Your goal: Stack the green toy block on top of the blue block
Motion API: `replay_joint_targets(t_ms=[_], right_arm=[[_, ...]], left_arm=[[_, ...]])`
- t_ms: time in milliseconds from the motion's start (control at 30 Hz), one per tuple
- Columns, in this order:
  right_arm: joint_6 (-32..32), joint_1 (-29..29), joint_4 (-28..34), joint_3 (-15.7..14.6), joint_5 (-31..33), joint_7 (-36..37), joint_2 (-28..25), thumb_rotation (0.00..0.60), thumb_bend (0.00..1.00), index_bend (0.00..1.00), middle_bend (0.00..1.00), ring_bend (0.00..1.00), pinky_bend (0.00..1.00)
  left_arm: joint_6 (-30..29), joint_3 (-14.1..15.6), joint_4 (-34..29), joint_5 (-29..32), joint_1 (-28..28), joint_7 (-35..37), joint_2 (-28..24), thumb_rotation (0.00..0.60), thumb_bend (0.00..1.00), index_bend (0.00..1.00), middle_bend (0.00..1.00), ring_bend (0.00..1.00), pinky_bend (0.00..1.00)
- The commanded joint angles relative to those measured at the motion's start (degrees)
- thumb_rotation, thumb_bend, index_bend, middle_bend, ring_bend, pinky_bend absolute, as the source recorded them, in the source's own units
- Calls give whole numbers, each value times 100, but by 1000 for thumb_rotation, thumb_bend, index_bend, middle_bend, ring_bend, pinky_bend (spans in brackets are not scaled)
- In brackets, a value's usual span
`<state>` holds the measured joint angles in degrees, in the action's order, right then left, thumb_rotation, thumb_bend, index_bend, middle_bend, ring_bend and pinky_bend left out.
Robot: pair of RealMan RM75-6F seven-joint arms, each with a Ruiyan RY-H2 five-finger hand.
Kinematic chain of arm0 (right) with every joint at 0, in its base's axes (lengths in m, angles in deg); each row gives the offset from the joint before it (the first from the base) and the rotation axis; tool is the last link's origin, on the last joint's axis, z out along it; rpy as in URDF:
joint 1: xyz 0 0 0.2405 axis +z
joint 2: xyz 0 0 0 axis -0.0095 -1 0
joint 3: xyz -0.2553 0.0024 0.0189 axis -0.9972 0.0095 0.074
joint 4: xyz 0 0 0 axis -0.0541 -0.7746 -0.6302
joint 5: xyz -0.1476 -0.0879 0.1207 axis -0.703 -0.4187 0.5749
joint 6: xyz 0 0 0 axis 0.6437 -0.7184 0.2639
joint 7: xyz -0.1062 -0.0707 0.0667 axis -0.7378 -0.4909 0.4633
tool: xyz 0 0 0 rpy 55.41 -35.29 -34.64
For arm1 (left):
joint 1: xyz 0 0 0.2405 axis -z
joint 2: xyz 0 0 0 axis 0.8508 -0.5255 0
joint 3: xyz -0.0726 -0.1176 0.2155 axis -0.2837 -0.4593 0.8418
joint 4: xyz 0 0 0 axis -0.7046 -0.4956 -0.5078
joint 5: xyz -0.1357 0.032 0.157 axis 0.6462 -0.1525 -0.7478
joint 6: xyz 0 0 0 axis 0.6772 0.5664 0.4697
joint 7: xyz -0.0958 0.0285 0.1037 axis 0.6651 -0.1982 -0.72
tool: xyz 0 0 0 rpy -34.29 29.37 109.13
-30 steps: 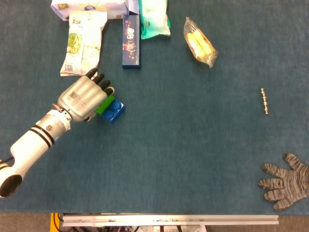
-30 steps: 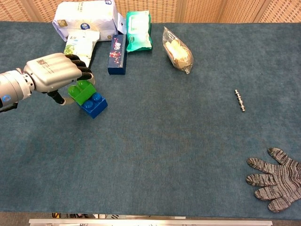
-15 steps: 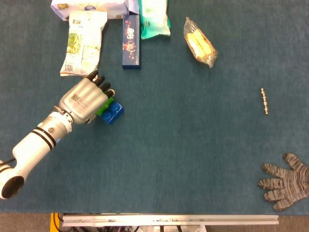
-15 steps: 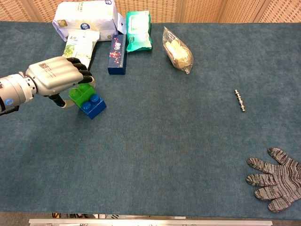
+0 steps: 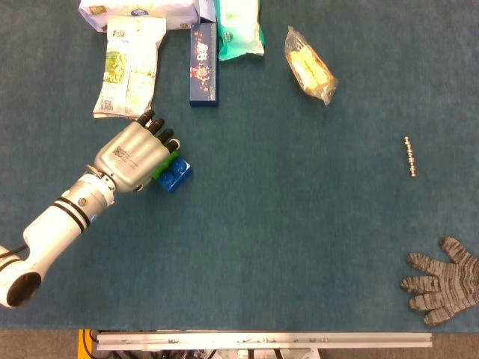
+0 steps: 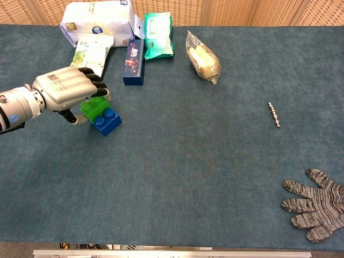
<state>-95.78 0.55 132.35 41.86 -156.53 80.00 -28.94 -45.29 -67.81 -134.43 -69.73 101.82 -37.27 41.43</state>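
Note:
The blue block (image 5: 177, 176) (image 6: 108, 121) lies on the teal table at the left. The green block (image 5: 162, 166) (image 6: 93, 108) sits on its left part, slightly tilted and overhanging to the left. My left hand (image 5: 132, 155) (image 6: 66, 91) covers the green block from the left. Its fingers curl over the block's top and its thumb sits below, so it grips the block. In the head view most of the green block is hidden under the hand. My right hand shows in neither view.
Behind the hand lie a snack bag (image 5: 129, 66), a dark blue box (image 5: 203, 63), a green wipes pack (image 5: 239, 28) and a white pack (image 6: 97, 17). A clear bag of snacks (image 5: 309, 66) lies further right. A small metal piece (image 5: 409, 156) and a grey glove (image 5: 441, 280) are at the right.
My left hand has dropped slightly and pressed the green block closer onto the blue block. The forearm has shifted a little to the right.

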Motion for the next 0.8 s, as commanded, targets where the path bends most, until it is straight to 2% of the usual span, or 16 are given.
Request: replay_joint_targets(t_ms=[33, 533, 600, 800], right_arm=[[2, 1, -3, 1, 1, 3, 0, 600, 225, 163, 250, 76, 148], [8, 6, 9, 4, -5, -13, 3, 600, 226, 163, 256, 76, 148], [5, 4, 7, 4, -5, -13, 5, 600, 226, 163, 256, 76, 148], [-8, 2, 7, 9, -9, -11, 10, 600, 226, 163, 257, 76, 148]], left_arm=[[-4, 3, 8, -2, -3, 1, 10, 600, 292, 412, 251, 174, 131], [-37, 21, 75, -17, -41, 88, 38, 600, 293, 404, 251, 174, 131], [-62, 11, 58, -23, -55, 129, 25, 600, 293, 367, 248, 173, 131], [-85, -30, -40, 87, -81, 175, -88, 600, 293, 163, 206, 173, 131]])
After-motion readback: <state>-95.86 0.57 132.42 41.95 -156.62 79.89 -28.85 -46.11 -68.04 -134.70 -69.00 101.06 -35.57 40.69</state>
